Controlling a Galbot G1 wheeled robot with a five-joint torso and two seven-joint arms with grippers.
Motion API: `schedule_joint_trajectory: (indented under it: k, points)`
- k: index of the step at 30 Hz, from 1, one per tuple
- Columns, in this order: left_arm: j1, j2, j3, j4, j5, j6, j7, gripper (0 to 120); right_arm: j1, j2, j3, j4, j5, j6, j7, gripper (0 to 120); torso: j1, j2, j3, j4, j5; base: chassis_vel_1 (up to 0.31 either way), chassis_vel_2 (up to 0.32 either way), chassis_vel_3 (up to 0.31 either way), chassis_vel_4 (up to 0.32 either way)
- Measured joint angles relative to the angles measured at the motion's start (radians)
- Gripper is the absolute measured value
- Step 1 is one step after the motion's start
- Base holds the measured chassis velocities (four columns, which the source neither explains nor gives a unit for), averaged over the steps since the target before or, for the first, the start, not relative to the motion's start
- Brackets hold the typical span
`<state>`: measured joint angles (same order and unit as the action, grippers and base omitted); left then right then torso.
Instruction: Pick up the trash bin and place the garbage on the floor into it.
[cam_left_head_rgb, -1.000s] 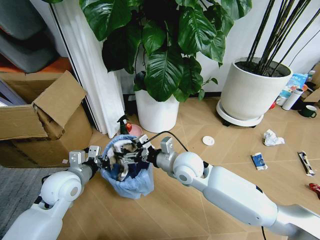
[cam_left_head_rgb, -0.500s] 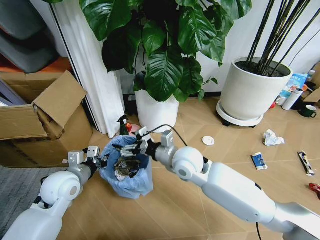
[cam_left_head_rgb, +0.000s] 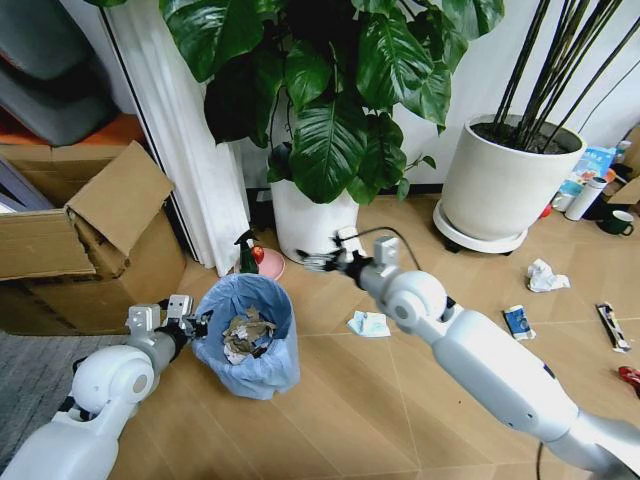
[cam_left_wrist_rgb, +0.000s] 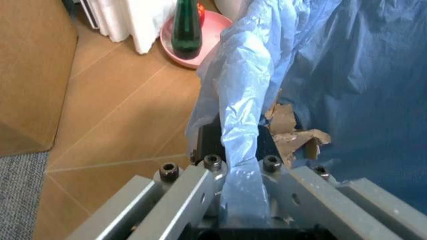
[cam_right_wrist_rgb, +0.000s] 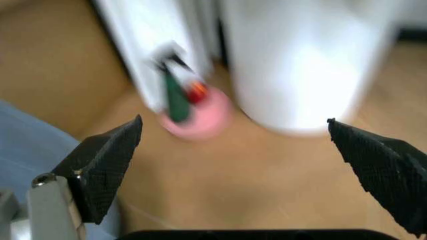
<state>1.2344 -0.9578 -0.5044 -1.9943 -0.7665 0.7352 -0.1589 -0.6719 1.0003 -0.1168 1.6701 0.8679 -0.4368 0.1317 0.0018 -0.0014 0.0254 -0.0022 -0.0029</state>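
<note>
Our left gripper (cam_left_wrist_rgb: 227, 200) is pinched shut on the rim of the small round trash bin with the crinkly light blue plastic bag (cam_left_head_rgb: 262, 362). In the left wrist view the thin bag film is squeezed between the two grey metal jaws. The bin sits upright on the light brown wooden floor with zigzag planks (cam_left_head_rgb: 330, 420), and torn brown paper scraps (cam_left_head_rgb: 243, 331) lie inside it.

Our right gripper (cam_right_wrist_rgb: 233, 155) hangs just past the bin, near the white plant pot, with its black rubber fingertips (cam_right_wrist_rgb: 107, 155) spread wide and nothing between them.

The nearest garbage is a soft crumpled white and blue wrapper (cam_left_head_rgb: 369, 323). It lies flat on the floor just below and behind our right gripper, toward the arm's elbow (so the right arm is much nearer to it than the left). We think that gripper must swing back and go down to reach it.

Farther off on that side lie a small white round lid (cam_left_head_rgb: 417, 282), a crumpled white tissue (cam_left_head_rgb: 545, 276) and a blue-white wrapper (cam_left_head_rgb: 517, 321).
</note>
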Motion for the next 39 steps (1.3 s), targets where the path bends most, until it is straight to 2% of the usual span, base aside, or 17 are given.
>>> schedule_joint_trajectory:
  k: [5,9,11,20,39]
  points:
    - [0.006,0.004,0.0,-0.014,0.0,0.0,0.0,0,-0.155,0.004,0.087,-0.172,-0.124,0.018,-0.07,100,0.0,0.0,0.0,-0.0007,0.0003,0.0,0.0,0.0,0.0]
    - [0.012,0.008,0.0,-0.021,0.0,0.0,-0.001,0,-0.185,0.027,0.108,-0.24,-0.167,0.031,-0.086,100,0.0,0.0,0.0,-0.0006,-0.0002,0.0,0.0,0.0,0.0]
    - [0.019,0.009,0.002,-0.029,0.001,0.0,-0.002,0,-0.195,0.067,0.124,-0.31,-0.205,0.047,-0.101,100,0.0,0.0,0.0,-0.0003,0.0,0.0,0.0,0.0,0.0]
    - [0.026,0.019,0.011,-0.047,0.001,0.0,-0.002,0,-0.155,0.218,0.168,-0.549,-0.295,0.083,-0.132,100,0.0,0.0,0.0,0.0001,-0.0001,0.0,0.0,0.0,0.0]
    - [0.03,0.031,0.023,-0.05,0.003,0.0,0.001,0,-0.045,0.306,0.235,-0.801,-0.374,0.153,-0.221,100,0.0,0.0,0.0,0.0,-0.0003,0.0,0.0,0.0,0.0]
